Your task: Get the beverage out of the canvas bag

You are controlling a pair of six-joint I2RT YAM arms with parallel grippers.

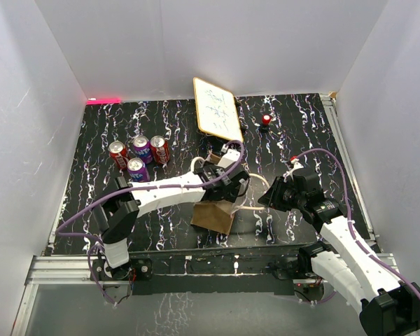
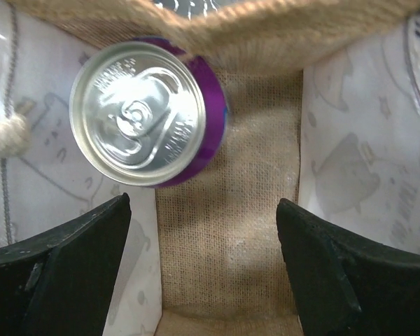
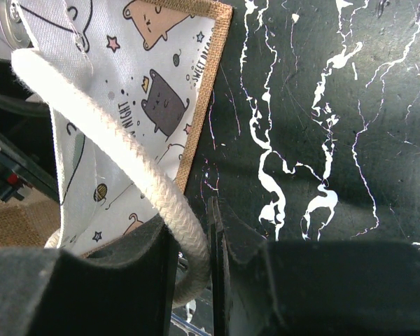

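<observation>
Top external view, contents as seen:

- Canvas bag (image 1: pixel 213 214): tan-brown, standing on the black white-veined table (image 1: pixel 301 133) near its front edge, between the two arms. Mouth facing up.
- Left arm: reaches in from the left, with its wrist over the bag's mouth.
- Right arm: comes in from the right and ends just beside the bag's right side, at a cream handle loop.
- Four cans (image 1: pixel 141 158): two red, two purple, upright in a close cluster on the table, left of the bag and well apart from it.
- Whiteboard (image 1: pixel 217 108): wood-framed, tilted, at the back of the table.
- Small red item (image 1: pixel 266 120): right of the whiteboard, too small to identify.

Left wrist view:

- Purple can (image 2: pixel 145 112): silver top with pull tab facing the camera, inside the bag at upper left, against the burlap wall.
- Left gripper (image 2: pixel 203 203): fingers spread wide inside the bag, holding nothing. The can sits ahead of the fingertips, apart from both.

Right wrist view:

- Right gripper (image 3: pixel 192 245): fingers pressed together on the rope handle (image 3: pixel 105 140), pinching it.
- Bag side panel: white with cartoon animals and a tan border.
</observation>
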